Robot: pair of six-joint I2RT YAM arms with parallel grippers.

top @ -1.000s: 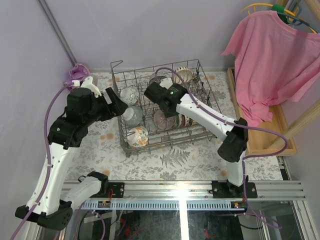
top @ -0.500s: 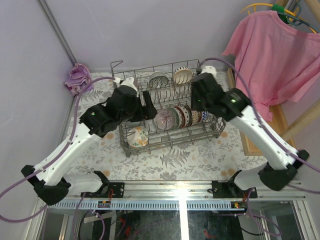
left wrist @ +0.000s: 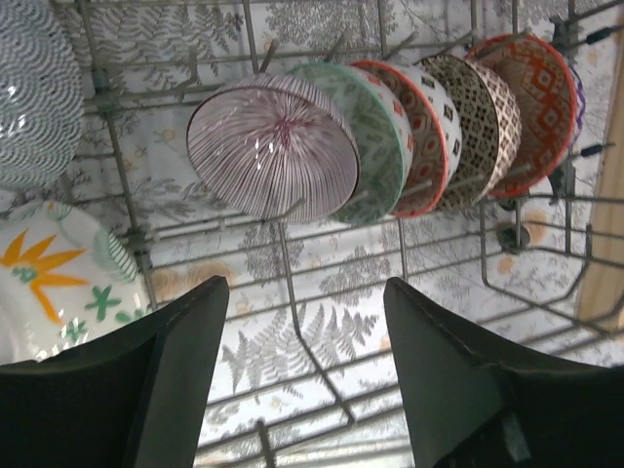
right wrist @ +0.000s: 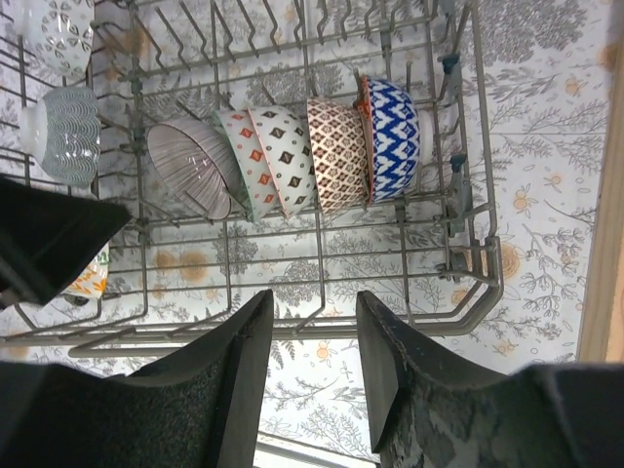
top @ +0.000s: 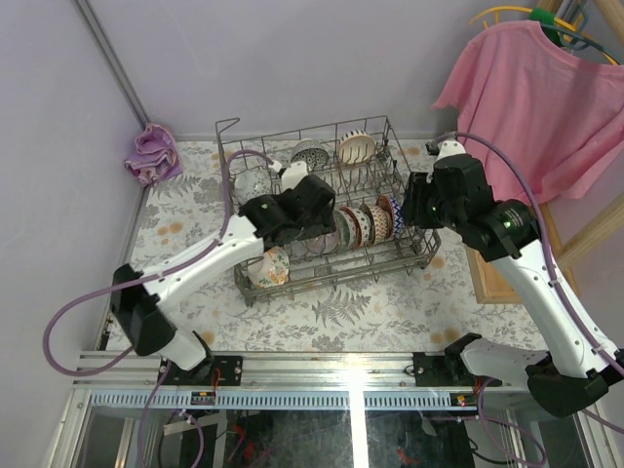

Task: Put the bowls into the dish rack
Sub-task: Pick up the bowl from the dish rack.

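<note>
One purple cloth (top: 151, 153): table's 10 o'clock.
Left gripper (left wrist: 302, 292): spread, empty, above rack centre.
Bowls (right wrist: 283, 161): on edge in dish rack (top: 322, 276), table centre.
Right gripper (right wrist: 314, 302): spread, empty, rack's 3 o'clock.
Surface: fern-print tablecloth (top: 390, 312).
Pink shirt (top: 517, 117): 2 o'clock.

My left fingers (left wrist: 171, 380) are cut off by the bottom edge of my left wrist view, and from above my left arm (top: 292, 210) covers them. The wave-patterned bowl (left wrist: 29, 97) and the orange-leaf bowl (left wrist: 54, 283) are clipped by the left edge. In the row of bowls (left wrist: 390, 127) each hides most of the next, leaving the blue bowl (left wrist: 578, 97) a mere sliver. My right fingers (right wrist: 229, 380) leave their view at the bottom, where my left arm blocks most of the orange-leaf bowl.
</note>
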